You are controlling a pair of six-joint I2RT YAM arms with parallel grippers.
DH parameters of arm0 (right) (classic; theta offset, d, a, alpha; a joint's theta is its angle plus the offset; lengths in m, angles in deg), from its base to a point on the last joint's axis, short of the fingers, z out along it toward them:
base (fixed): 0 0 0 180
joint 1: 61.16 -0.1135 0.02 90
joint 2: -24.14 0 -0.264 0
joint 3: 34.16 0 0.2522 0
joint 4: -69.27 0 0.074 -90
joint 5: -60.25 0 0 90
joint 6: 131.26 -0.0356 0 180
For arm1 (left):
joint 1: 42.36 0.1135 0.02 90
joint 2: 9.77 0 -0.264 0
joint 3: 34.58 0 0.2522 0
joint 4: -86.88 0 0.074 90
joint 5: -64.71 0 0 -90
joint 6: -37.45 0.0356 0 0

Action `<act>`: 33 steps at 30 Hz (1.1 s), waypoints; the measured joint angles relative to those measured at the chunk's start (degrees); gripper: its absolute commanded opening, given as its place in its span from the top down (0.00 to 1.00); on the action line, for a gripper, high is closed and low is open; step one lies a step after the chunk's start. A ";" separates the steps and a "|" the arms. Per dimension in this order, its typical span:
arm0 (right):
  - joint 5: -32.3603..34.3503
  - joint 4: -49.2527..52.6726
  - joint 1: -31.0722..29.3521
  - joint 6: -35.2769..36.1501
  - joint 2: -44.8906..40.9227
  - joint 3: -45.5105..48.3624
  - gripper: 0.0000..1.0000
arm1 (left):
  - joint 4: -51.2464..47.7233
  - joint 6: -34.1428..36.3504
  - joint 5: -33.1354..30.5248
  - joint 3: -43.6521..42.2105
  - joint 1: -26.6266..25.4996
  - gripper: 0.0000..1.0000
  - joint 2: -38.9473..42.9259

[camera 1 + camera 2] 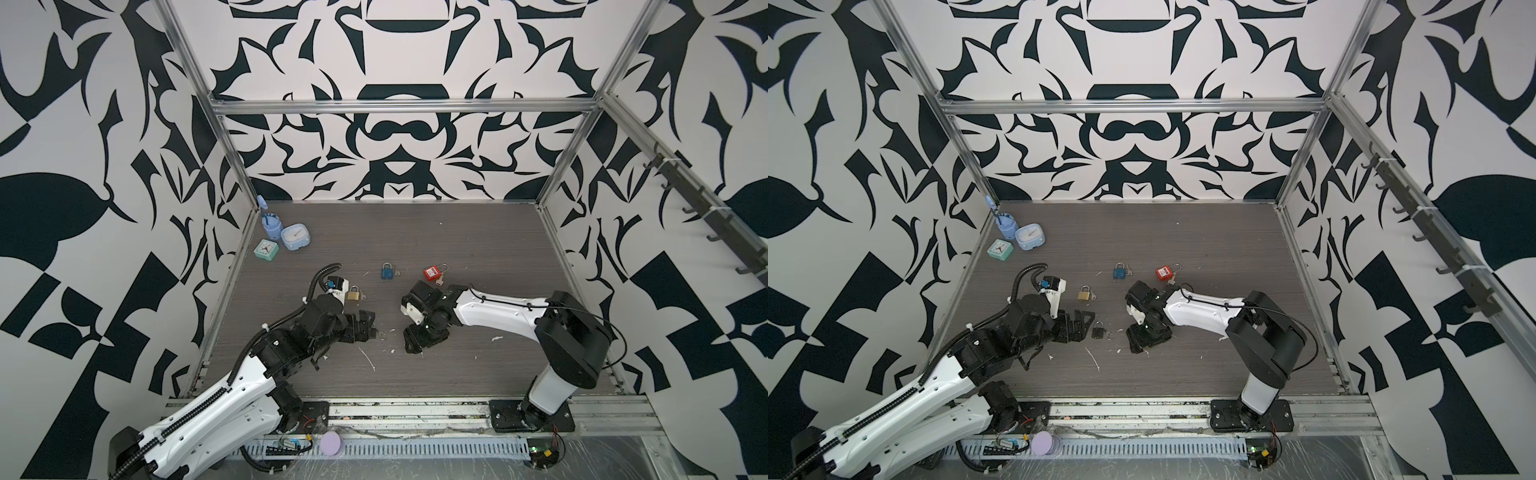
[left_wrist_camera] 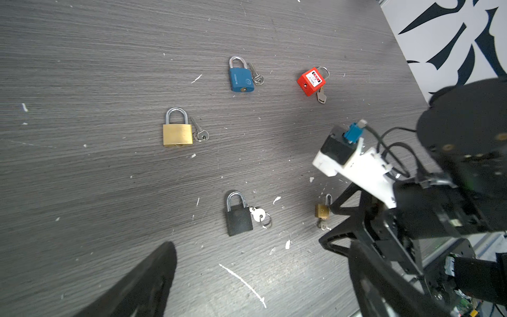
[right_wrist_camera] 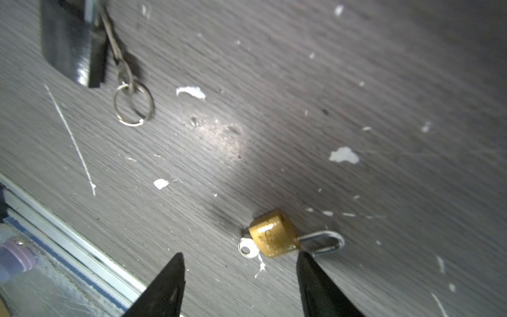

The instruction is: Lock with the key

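Your right end effector (image 3: 240, 263), part-open and empty, hovers just right of the small brass padlock (image 3: 274, 237), near-centre on the grey surface (image 3: 356, 82); its axis runs near-far, silver key (image 3: 248, 248) nearest.

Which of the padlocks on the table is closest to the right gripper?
The small brass padlock, tiniest of five, just beside the right gripper; the black padlock, big brass padlock, blue padlock and red padlock lie farther off.

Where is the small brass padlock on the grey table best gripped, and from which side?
Probably the body of the small brass padlock, from above, across its two bare sides: it lies flat, with the silver key at one end and the steel shackle at the other.
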 measured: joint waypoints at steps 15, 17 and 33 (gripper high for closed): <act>11.34 2.05 20.37 -5.90 -22.86 11.58 0.00 | -9.40 7.54 -6.19 20.92 -20.74 0.01 -35.08; 14.80 3.04 21.16 -6.71 -25.35 11.61 0.00 | -9.94 7.50 -6.67 23.21 -22.40 0.04 -39.91; 31.21 12.39 25.66 -12.83 -29.64 12.96 0.01 | -9.09 4.61 -5.25 32.89 -22.43 0.27 -58.53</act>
